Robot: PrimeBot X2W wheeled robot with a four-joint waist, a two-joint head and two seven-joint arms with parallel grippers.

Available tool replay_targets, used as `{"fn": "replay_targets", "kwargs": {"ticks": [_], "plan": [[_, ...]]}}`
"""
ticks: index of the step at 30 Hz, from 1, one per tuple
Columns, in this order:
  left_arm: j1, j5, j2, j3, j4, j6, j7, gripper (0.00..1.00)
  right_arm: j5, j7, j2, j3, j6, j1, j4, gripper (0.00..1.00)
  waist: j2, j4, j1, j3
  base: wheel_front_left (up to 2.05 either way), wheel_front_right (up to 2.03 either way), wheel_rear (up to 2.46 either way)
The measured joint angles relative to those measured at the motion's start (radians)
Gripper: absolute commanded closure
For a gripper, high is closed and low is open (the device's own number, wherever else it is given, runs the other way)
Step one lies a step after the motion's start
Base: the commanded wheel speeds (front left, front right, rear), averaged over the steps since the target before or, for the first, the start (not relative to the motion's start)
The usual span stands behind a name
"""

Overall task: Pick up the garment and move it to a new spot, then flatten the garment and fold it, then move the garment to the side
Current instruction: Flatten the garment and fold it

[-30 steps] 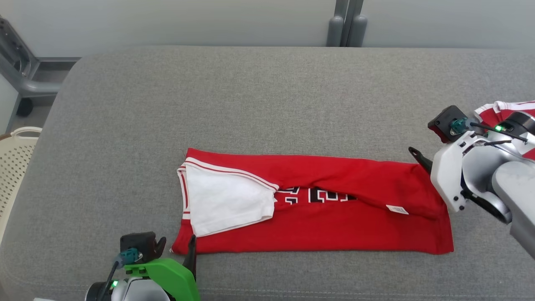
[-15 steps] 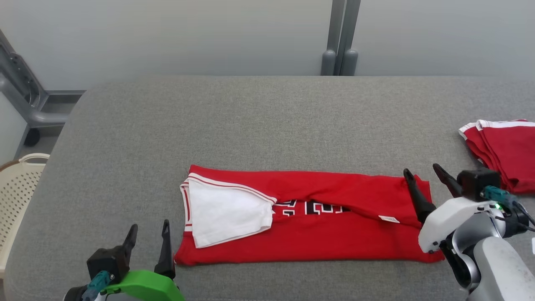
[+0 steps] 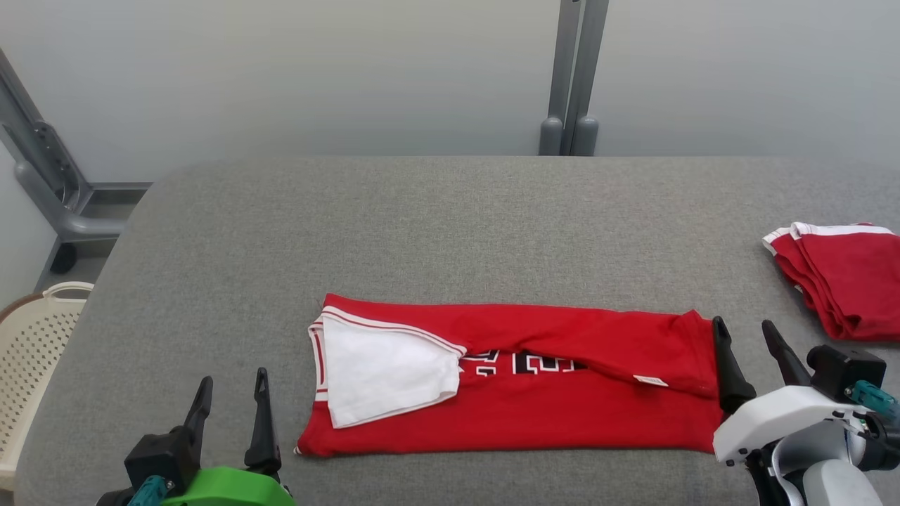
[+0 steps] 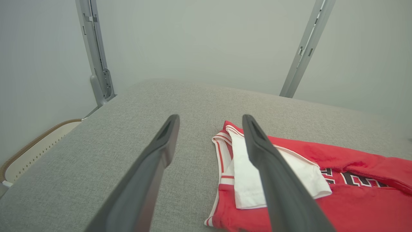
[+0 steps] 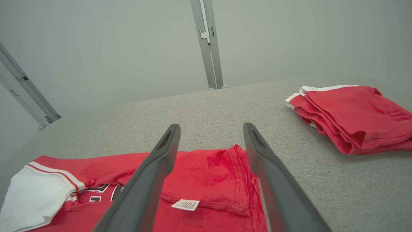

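The garment is a red shirt with a white sleeve and black lettering, folded into a long strip across the grey table; I also see it in the left wrist view and right wrist view. My left gripper stands open just off its left end, nothing between its fingers. My right gripper is open at the strip's right end, its left finger over the cloth, holding nothing.
Folded red garments lie in a pile at the table's right edge, also in the right wrist view. A cream perforated basket stands off the table's left side. Grey posts rise behind the table.
The head camera tilted up, showing more wall. Both grippers drew back toward me off the garment's ends and now point straight ahead; the right one swung down from beside the pile.
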Motion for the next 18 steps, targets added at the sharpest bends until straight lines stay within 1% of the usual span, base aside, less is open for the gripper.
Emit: {"fn": "replay_targets", "kwargs": {"ticks": [2,4,7,11,13,18], "plan": [[0.006,0.004,-0.007,0.017,0.001,-0.007,-0.002,0.00,0.007,-0.009,0.002,-0.001,0.000,0.011,0.003,0.00,0.0000,-0.001,0.0000,-0.005,0.00,0.00,0.00],[0.012,0.012,-0.015,0.035,0.000,-0.024,-0.003,0.00,0.030,-0.020,0.002,0.002,0.000,0.022,0.015,0.00,0.0000,-0.001,0.0000,-0.010,0.00,0.00,0.00],[0.019,0.031,-0.018,0.050,0.003,-0.067,-0.003,0.00,0.066,-0.040,0.002,0.004,0.000,0.035,0.040,0.00,0.0000,-0.001,0.0000,-0.015,0.00,0.00,0.00],[0.020,0.043,-0.022,0.068,0.030,-0.121,-0.004,0.00,0.084,-0.055,0.002,0.021,0.000,0.039,0.072,0.00,0.0000,0.001,0.0000,-0.020,0.00,0.00,0.00],[0.021,0.052,-0.023,0.077,0.047,-0.135,-0.004,0.00,0.086,-0.061,0.003,0.029,0.000,0.039,0.085,0.00,0.0000,0.000,0.0000,-0.020,0.00,0.00,0.00],[0.021,0.079,-0.037,0.095,0.057,-0.149,-0.004,0.00,0.086,-0.068,0.003,0.034,0.000,0.038,0.104,0.00,0.0000,-0.002,0.0000,-0.017,0.00,0.00,0.00]]}}
